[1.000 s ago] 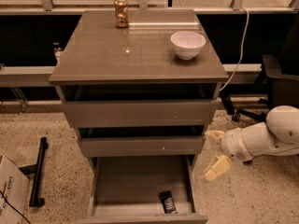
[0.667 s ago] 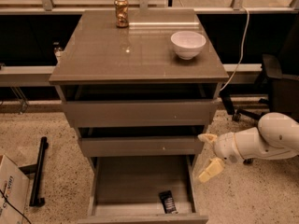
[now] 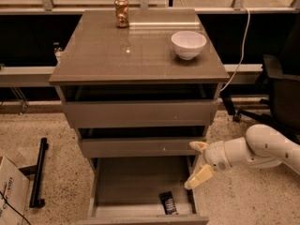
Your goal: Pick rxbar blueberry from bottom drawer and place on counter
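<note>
Bottom drawer (image 3: pixel 136 184), lower centre, stands pulled out, exposing the rxbar blueberry (image 3: pixel 168 202) lying flat near its front right corner. Tool (image 3: pixel 199 161), lower right by the drawer's right edge, has its fingers spread and empty, apparently staged to reach in. Tabletop (image 3: pixel 117 55) at upper centre is the destination.

Pretty dimly lit overall; glare is thrown along the bench (image 3: pixel 140 55) back edge, and the gripper (image 3: pixel 199 162) is caught pale below the front-right corner.

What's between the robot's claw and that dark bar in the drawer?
Nothing: the camera view shows only bare bottom drawer floor between the open gripper, at its right wall, and the rxbar blueberry.
</note>
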